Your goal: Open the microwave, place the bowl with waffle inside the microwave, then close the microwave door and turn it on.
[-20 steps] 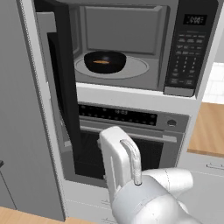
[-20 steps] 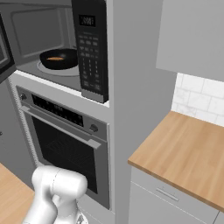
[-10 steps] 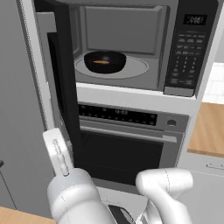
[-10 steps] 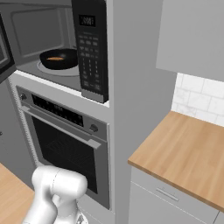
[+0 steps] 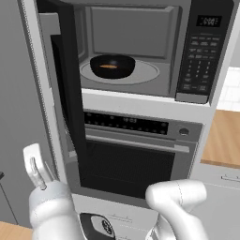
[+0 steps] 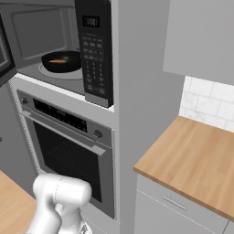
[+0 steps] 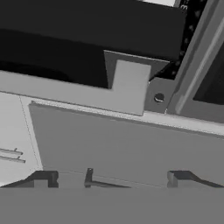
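Black microwave door (image 5: 65, 103) is standing wide open, stiff and hinged; pushing its free edge should swing it. Bowl with waffle (image 5: 112, 66) is sitting inside. Claw (image 7: 111, 178) is hanging released, empty.

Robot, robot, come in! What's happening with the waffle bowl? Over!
Fingers open, holding nothing. Bowl sits inside the microwave. Door wide open.

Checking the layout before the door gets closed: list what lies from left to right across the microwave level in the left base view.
microwave door, swung open → bowl with waffle on the turntable → keypad panel
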{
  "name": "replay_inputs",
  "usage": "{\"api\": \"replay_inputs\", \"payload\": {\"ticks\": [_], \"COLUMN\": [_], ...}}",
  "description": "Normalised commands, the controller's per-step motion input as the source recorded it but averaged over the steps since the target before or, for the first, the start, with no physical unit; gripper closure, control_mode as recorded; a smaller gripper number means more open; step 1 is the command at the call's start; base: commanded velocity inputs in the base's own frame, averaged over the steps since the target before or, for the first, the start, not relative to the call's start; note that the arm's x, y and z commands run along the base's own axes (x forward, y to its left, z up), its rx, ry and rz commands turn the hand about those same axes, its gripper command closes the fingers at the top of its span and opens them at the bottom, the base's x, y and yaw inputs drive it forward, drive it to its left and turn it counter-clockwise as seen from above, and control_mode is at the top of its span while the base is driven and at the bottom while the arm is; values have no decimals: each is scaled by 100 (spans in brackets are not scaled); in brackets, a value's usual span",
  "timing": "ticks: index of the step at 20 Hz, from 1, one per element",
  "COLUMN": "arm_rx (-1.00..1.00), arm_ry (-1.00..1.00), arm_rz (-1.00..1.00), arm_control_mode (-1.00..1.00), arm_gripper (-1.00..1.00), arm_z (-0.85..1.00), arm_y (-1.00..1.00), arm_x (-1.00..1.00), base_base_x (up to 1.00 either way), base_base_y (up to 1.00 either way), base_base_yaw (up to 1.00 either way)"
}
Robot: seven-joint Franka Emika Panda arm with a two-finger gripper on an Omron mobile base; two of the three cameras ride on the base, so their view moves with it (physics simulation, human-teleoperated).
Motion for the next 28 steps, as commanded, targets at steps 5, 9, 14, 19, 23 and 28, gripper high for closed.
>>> {"api": "replay_inputs", "payload": {"ticks": [5, 9, 14, 19, 23, 28], "arm_rx": [16, 10, 5, 13, 26, 35], "arm_ry": [-11, -6, -9, -17, -11, 0], "arm_rz": [-4, -3, 0, -2, 0, 0], "arm_control_mode": [-100, -100, -100, -100, -100, -100], "arm_gripper": [-100, -100, -100, -100, -100, -100], "arm_z": [-9, -9, -2, 3, 3, 3], "arm_y": [6, 16, 9, -29, -84, -100], "arm_x": [51, 65, 29, 0, 14, 49], "base_base_x": [0, 0, 0, 0, 0, 0], "base_base_y": [0, 0, 0, 0, 0, 0], "base_base_yaw": [0, 0, 0, 0, 0, 0]}}
